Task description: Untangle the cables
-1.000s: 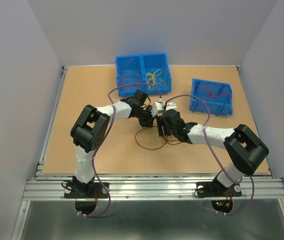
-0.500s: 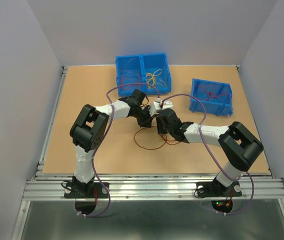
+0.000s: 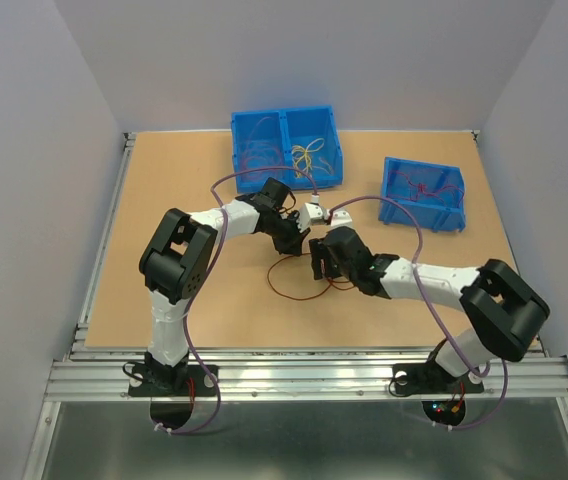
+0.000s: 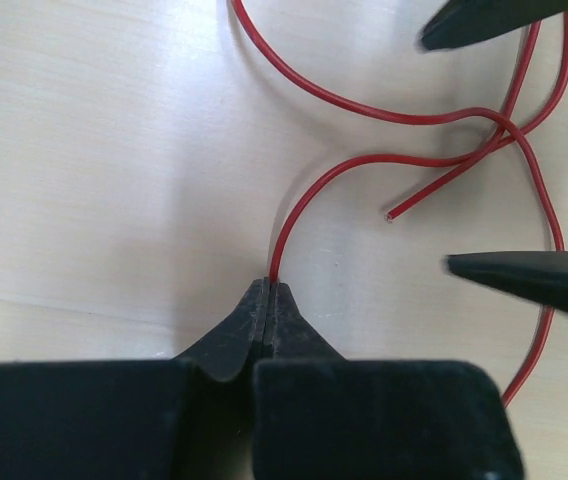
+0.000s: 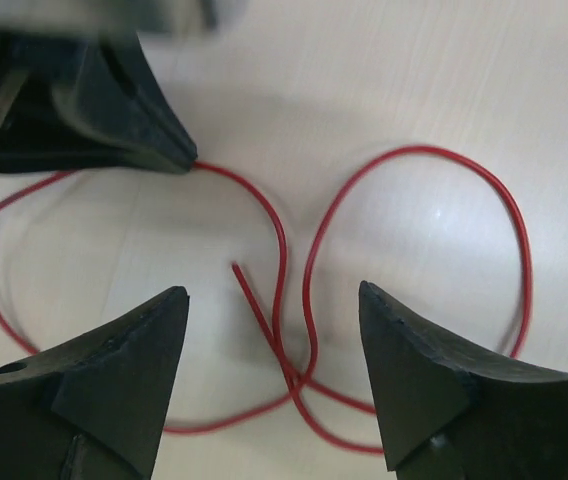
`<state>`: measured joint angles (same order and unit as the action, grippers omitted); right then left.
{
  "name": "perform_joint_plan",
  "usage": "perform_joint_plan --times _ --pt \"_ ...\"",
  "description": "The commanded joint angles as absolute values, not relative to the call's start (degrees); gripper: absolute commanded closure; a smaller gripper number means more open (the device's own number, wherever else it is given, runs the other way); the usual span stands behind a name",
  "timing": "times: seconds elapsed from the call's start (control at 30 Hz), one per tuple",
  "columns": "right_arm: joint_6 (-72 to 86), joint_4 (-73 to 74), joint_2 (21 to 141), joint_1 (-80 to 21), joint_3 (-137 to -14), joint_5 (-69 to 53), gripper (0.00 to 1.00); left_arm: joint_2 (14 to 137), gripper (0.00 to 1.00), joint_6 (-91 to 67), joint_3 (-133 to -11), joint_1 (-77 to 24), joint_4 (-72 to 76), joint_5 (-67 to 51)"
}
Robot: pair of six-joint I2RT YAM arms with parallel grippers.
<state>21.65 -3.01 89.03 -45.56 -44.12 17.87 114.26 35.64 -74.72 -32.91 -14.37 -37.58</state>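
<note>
Nearest me, the right gripper [image 5: 272, 290] has its fingers spread wide and holds nothing. It hangs low over the table [image 3: 164, 200] and straddles the red cable [image 5: 283, 245].

- **Cable layout:** it is one hair-thin red strand lying flat on the wood in loose loops. It crosses itself at a small crossing [image 5: 299, 378] between the right fingers, and a free end [image 5: 234, 265] lies just beside that.
- **Left gripper:** just beyond, the left gripper [image 4: 267, 292] faces the right one. Its fingers are pressed together at the very tips, pinching the same red strand where it leaves the loop.
- **Handling, as I judge it:** the cable is almost weightless and soft but springy, so it keeps its curl. It is also slick and thin, so it could slip out of a tip pinch, and a pull would likely drag the whole loop rather than open it.
- **Best hold:** the short tail near the free end, close to the crossing, with the left pinch as anchor.

Far side:
- The double blue bin [image 3: 284, 113] holds yellow wires [image 3: 309, 155] and some faint darker ones.
- The single blue bin [image 3: 419, 215] holds red wires [image 3: 422, 185].
</note>
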Motion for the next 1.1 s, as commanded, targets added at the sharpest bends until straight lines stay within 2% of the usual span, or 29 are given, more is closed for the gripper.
perform_joint_plan --times 0.0,0.27,0.47,0.7,0.77,0.83,0.9,0.93,1.07 --pt "21.97 -5.7 80.7 -46.58 -39.74 20.3 0.24 112.24 1.0 35.07 -76.38 -32.87 -15.38 -39.02" --pt "22.76 -5.89 81.29 -46.76 -38.67 19.16 0.24 110.66 1.0 34.45 -75.59 -32.35 -14.24 -39.9" --pt "21.97 -5.45 87.0 -47.55 -40.51 18.02 0.24 110.39 1.0 34.63 -75.85 -31.2 -14.41 -42.27" --pt "22.59 -1.15 93.86 -49.48 -44.73 24.08 0.28 111.0 1.0 34.28 -77.16 -28.05 -15.47 -47.01" --pt "22.76 -0.53 95.97 -49.48 -45.7 23.91 0.35 111.09 1.0 34.28 -77.52 -27.42 -15.73 -48.25" --pt "22.94 -0.18 97.46 -49.66 -46.93 23.47 0.51 111.09 1.0 34.28 -77.78 -26.98 -15.91 -48.95" --pt "22.94 1.84 99.14 -49.92 -47.63 23.47 0.58 111.09 1.0 34.28 -77.61 -26.72 -15.65 -49.22" --pt "22.85 2.28 99.58 -50.1 -48.16 23.38 0.68 111.09 1.0 34.19 -77.61 -26.72 -15.73 -49.22" --pt "22.41 2.55 100.98 -50.71 -49.48 22.68 0.95 111.01 1.0 34.19 -77.52 -26.54 -15.56 -49.22"
